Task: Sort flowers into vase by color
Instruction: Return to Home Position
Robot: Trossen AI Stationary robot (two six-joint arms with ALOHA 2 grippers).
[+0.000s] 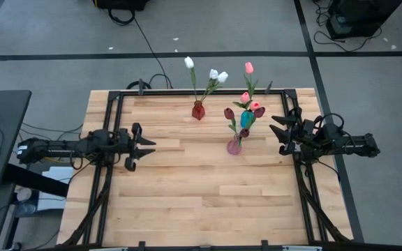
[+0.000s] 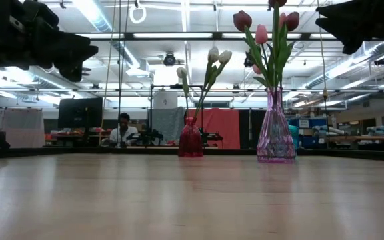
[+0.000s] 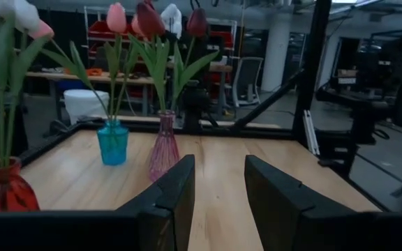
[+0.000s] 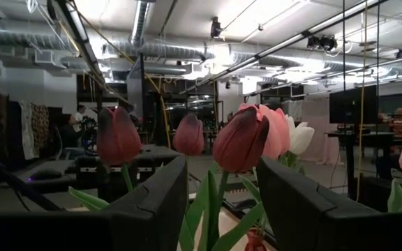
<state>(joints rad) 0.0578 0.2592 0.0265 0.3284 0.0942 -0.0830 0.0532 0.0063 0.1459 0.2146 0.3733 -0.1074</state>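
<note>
At the desk's right edge hangs the right tool (image 1: 279, 134), its two fingers spread well apart with nothing between them. Its wrist view looks through that gap at tulip heads beyond, none of them gripped. Just ahead of it stands the blue vase (image 1: 247, 118) holding the pink tulips (image 1: 248, 67). A little farther out, toward the other arm, the pink vase (image 1: 234, 146) holds the maroon tulips (image 1: 229, 113). Farther off again, toward the desk's far edge, the red vase (image 1: 198, 111) carries the white tulips (image 1: 215, 74). Across the desk (image 1: 187, 202), well apart from all three vases, the left tool (image 1: 144, 145) is likewise open and empty, pointing toward the vases.

Every flower that shows stands stem-down in a vase, and each vase holds one colour only. No stem shows loose on the boards between the tools or around the vases. Judging from that, the sorting itself looks finished, with nothing left to pick up or place. What remains seems to be only bringing the arms to rest. Both tools sit raised off the surface, though the right one is near enough to the blue vase that a careless swing could brush the leaves.
</note>
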